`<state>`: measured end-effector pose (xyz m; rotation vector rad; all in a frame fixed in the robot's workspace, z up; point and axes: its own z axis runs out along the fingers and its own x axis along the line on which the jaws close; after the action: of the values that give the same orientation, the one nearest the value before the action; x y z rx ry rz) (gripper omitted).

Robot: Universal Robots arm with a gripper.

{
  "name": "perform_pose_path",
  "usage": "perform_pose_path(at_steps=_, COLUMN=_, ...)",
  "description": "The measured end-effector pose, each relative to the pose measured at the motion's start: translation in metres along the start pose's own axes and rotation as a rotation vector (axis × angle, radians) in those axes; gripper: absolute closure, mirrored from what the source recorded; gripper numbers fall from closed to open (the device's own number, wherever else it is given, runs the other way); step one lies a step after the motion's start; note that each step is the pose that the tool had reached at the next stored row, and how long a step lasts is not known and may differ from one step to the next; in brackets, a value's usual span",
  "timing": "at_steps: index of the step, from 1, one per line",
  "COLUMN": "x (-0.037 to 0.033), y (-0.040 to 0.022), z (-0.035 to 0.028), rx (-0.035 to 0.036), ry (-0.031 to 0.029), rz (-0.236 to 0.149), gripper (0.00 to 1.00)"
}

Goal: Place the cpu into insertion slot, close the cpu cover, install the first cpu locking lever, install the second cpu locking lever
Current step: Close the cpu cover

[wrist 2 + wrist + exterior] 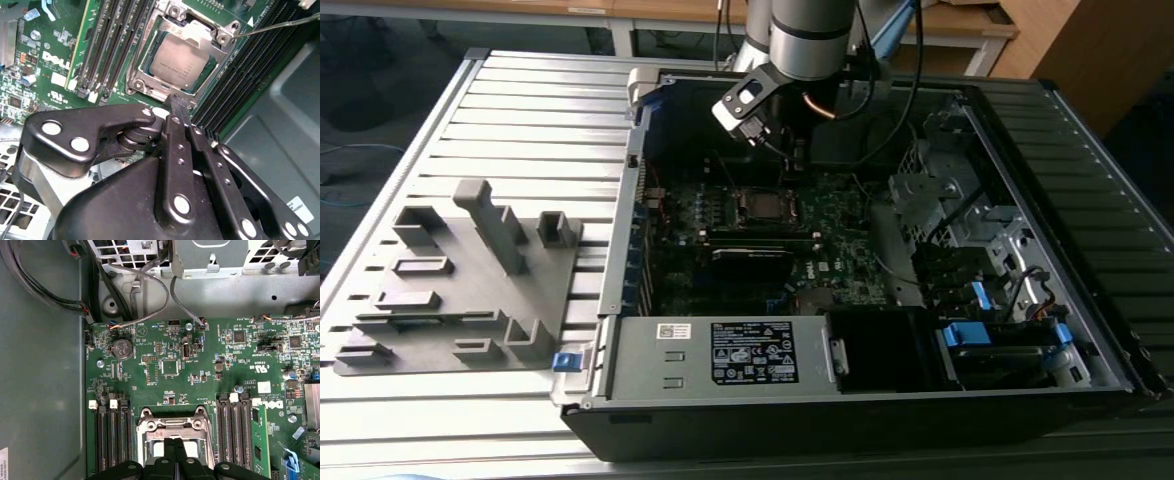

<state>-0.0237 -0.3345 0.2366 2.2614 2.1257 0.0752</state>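
The cpu (180, 62), a dull silver square, lies in the insertion slot (135, 75) on the green motherboard. The silver cpu cover (200, 32) lies flat over it, framing the chip. A thin metal lever rod (280, 25) reaches out from the socket's corner, away over the memory slots. My gripper (179, 102) hovers just beside the socket's edge, its black fingers pressed together with nothing between them. In the first wrist view the gripper (176, 444) sits over the socket (172, 426). In the exterior view the gripper (791, 155) hangs inside the case, just behind the socket (762, 205).
Black memory slots (107, 45) flank the socket on both sides. Loose cables (150, 285) run along the board's edge. The labelled power supply (720, 352) and a drive cage with blue tabs (987, 330) fill the case front. A grey fixture (467, 280) stands at the exterior view's left.
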Motion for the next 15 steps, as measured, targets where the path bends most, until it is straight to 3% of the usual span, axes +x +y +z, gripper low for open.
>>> perform_pose_path(at_steps=2, x=-0.0001, y=-0.0008, z=0.0, rx=0.0, ry=0.0001, rz=0.0, gripper=0.89)
perform_pose_path(at_steps=3, x=-0.0006, y=-0.0096, z=0.0, rx=-0.001, ry=0.0001, rz=0.0, gripper=0.89)
perform_pose_path(at_steps=6, x=-0.0011, y=-0.0177, z=-0.0001, rx=-0.0022, ry=0.0001, rz=0.0, gripper=0.89)
perform_pose_path(at_steps=12, x=-0.0015, y=-0.0232, z=0.0, rx=-0.0026, ry=0.0002, rz=0.0, gripper=0.89)
perform_pose_path(at_steps=15, x=-0.0019, y=-0.0298, z=0.0001, rx=-0.003, ry=0.0001, rz=0.0, gripper=0.89)
